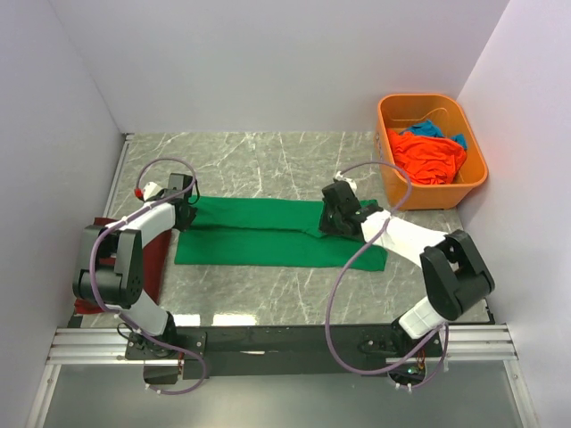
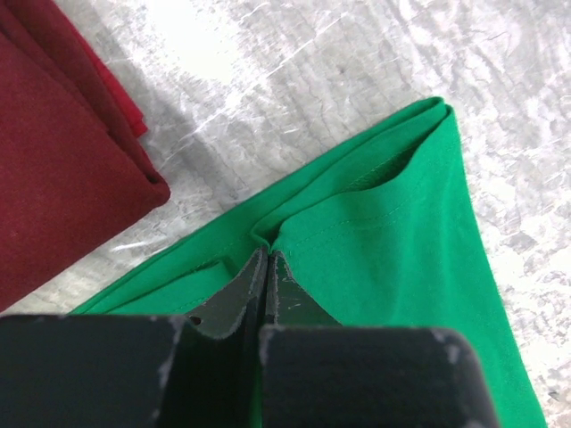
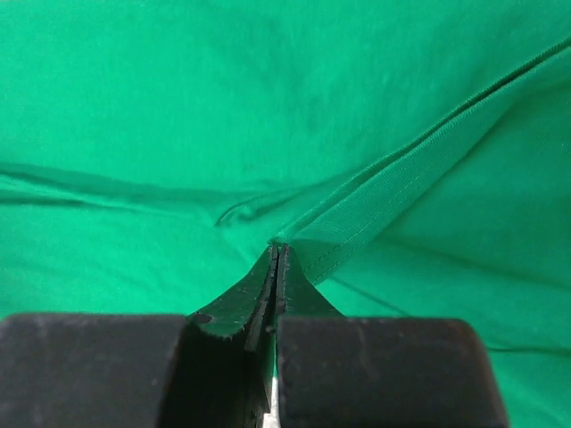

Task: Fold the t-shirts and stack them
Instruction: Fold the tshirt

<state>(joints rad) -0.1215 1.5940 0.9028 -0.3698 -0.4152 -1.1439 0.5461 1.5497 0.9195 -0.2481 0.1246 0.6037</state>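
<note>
Green soft cloth t-shirt [image 1: 268, 234] lies flat midway across the grey marble desk [image 1: 268, 160], limp and light I'd judge, so I've got the left gripper [image 2: 267, 260] pinched on its left-end hem and the right gripper [image 3: 277, 252] clamped on a seam toward the right edge.

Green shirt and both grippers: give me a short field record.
green shirt: folded into a long strip, flat on the table
left gripper: shut on its left end
right gripper: shut on a hem near its right end
maroon shirt: folded, left of the green one
tub: far right corner, holds orange shirt and blue shirt
</note>
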